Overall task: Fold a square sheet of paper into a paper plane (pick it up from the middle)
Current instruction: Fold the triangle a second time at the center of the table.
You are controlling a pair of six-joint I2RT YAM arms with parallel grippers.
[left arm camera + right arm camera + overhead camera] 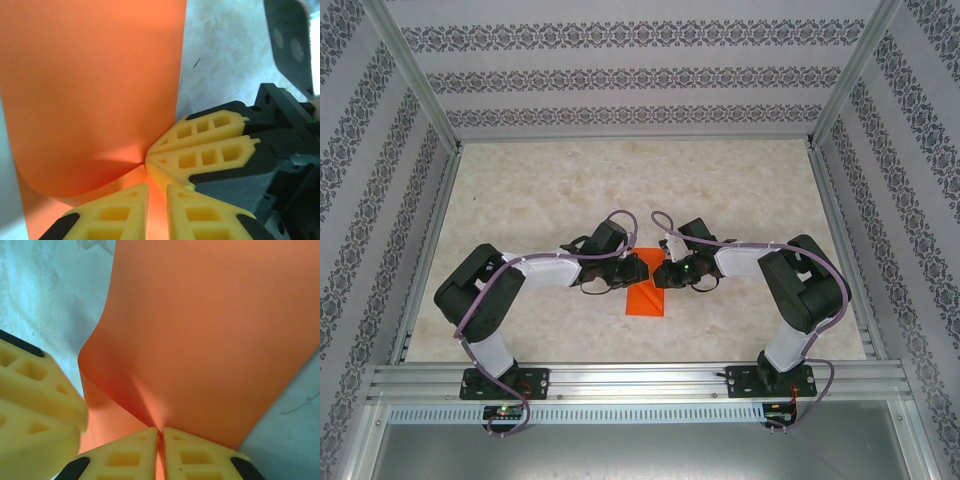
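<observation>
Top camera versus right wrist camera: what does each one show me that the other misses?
Top camera: the wide scene, with the left hand and right hand brought close together over the middle of the table, and patterned walls around it. Right wrist camera: close detail of the right hand's yellow fingers pinched shut on the orange sheet, which bulges into a soft curl beside the pinch. Both: the orange sheet over the pale marbled tabletop.

Enclosed on three sides of the beige marble-pattern table [620, 170] by white walls [620, 75] with grey ornamental bands, aluminium rail [640, 380] along its near edge.
</observation>
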